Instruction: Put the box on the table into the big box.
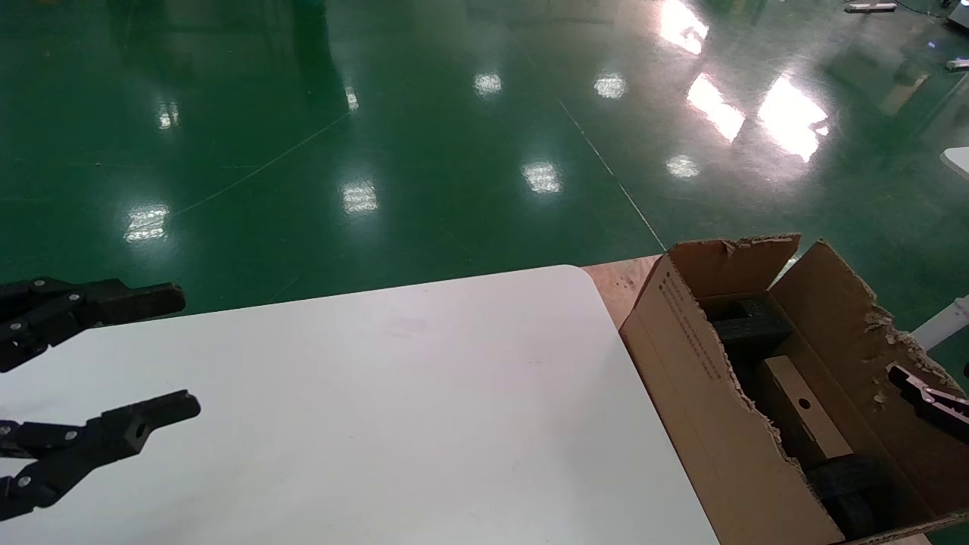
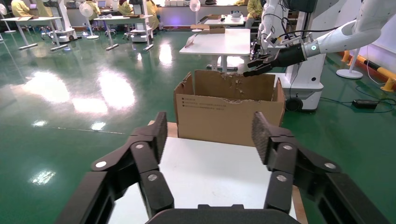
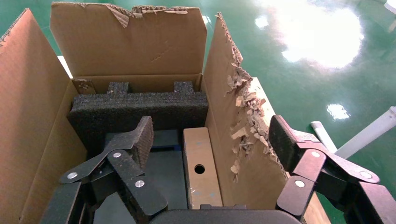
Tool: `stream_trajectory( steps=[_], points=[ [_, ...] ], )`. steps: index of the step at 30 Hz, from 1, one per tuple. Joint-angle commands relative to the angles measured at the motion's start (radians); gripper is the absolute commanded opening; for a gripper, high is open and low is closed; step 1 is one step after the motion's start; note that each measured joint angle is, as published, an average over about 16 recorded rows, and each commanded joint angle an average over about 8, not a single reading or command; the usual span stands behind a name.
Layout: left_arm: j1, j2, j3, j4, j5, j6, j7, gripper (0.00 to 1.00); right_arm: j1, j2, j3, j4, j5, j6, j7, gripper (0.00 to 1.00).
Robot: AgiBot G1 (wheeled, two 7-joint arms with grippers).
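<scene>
The small brown box (image 1: 802,412) with a round black hole lies inside the big box (image 1: 704,424), against its right wall, between black foam blocks (image 1: 749,322). It also shows in the right wrist view (image 3: 200,168), as do the big box's torn flaps (image 3: 126,42). My right gripper (image 3: 212,135) is open and empty above the carton; one finger is inside and one outside the ragged right wall. It shows at the right edge of the head view (image 1: 927,397). My left gripper (image 1: 185,352) is open and empty over the white table (image 1: 378,393), far left.
The carton stands on a wooden board (image 1: 617,284) just past the table's right edge. Green floor (image 1: 454,151) lies beyond. A white pole (image 3: 369,133) stands outside the carton's right wall. The left wrist view shows the carton (image 2: 229,116) ahead and another white table (image 2: 224,42) behind.
</scene>
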Motion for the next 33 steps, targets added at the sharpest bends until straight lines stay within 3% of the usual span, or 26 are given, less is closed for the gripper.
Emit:
stream_trajectory(
  steps=[1, 9, 18, 26, 33],
  points=[
    [0.0, 0.0, 0.0, 0.0, 0.0, 0.0, 0.0, 1.0, -0.001, 0.0, 0.001, 0.0, 0.002, -0.003, -0.001, 1.0],
    [0.0, 0.0, 0.0, 0.0, 0.0, 0.0, 0.0, 1.0, 0.118, -0.027, 0.05, -0.038, -0.122, -0.053, 0.019, 1.0],
    [0.0, 0.0, 0.0, 0.0, 0.0, 0.0, 0.0, 1.0, 0.357, -0.056, 0.116, -0.034, -0.385, -0.059, -0.012, 1.0],
    [0.0, 0.0, 0.0, 0.0, 0.0, 0.0, 0.0, 1.0, 0.617, -0.08, 0.182, 0.103, -0.629, 0.048, -0.054, 1.0],
    [0.0, 0.0, 0.0, 0.0, 0.0, 0.0, 0.0, 1.0, 0.749, -0.102, 0.215, 0.209, -0.751, 0.128, -0.077, 1.0]
  ],
)
